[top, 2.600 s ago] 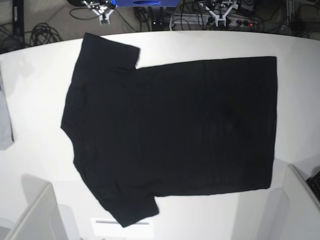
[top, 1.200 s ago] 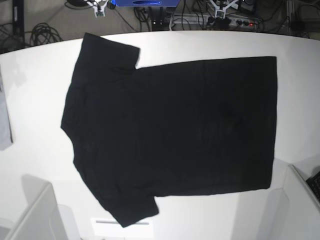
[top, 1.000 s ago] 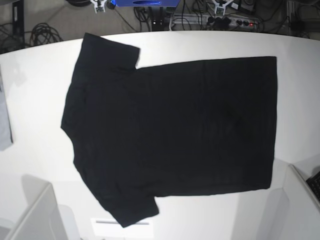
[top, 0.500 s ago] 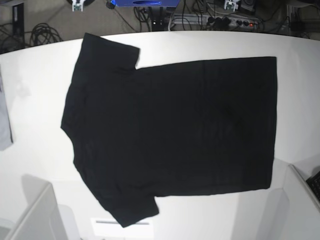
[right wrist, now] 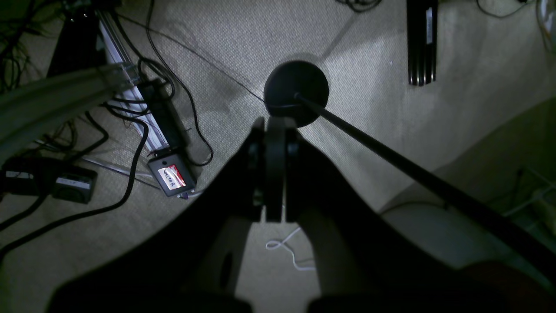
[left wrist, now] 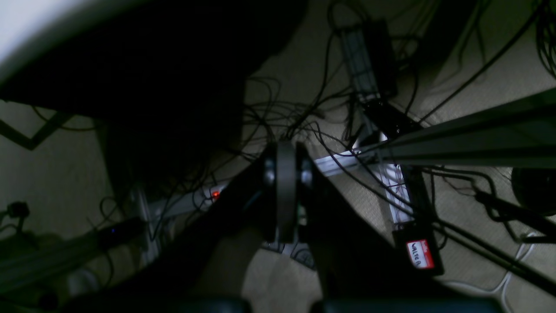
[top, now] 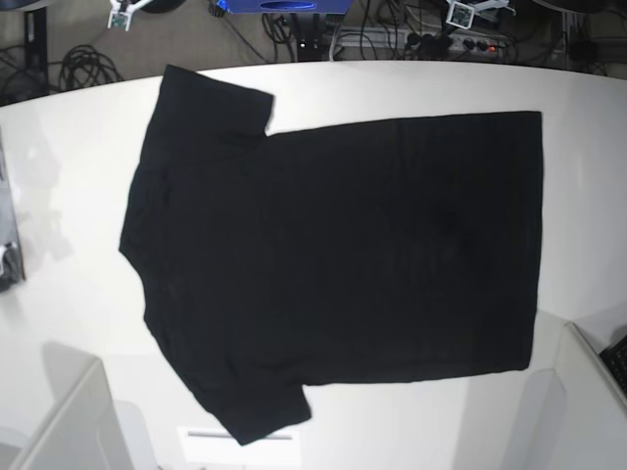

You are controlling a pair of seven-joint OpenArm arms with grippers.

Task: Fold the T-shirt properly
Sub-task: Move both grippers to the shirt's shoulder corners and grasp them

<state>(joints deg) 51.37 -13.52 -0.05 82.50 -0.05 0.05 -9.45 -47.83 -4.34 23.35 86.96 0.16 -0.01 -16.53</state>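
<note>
Clearly both arms are pulled back behind the far edge of the tabletop (top: 588,196), and neither one touches the T-shirt (top: 343,255). The left pincer (left wrist: 284,174) has its jaws pressed together on nothing, and below it there are only cables (left wrist: 304,117) and carpet. The right pincer (right wrist: 274,148) is closed and empty in the same way, hanging over the floor near a round black stand base (right wrist: 296,92).

The T-shirt lies flat and spread out on the tabletop, plain side up, well apart from both pincers. The sleeves are on the side of the right pincer and the straight hem is on the side of the left pincer.

I think the main risks come from the approach. With closed jaws no cloth can be taken, so they must open before they come down. Black cloth gives few marks to aim at, so a pincer may pinch only one layer, or miss the edge and push wrinkles into the smooth fabric. If the two arms lift unevenly, the fold line will be crooked.
</note>
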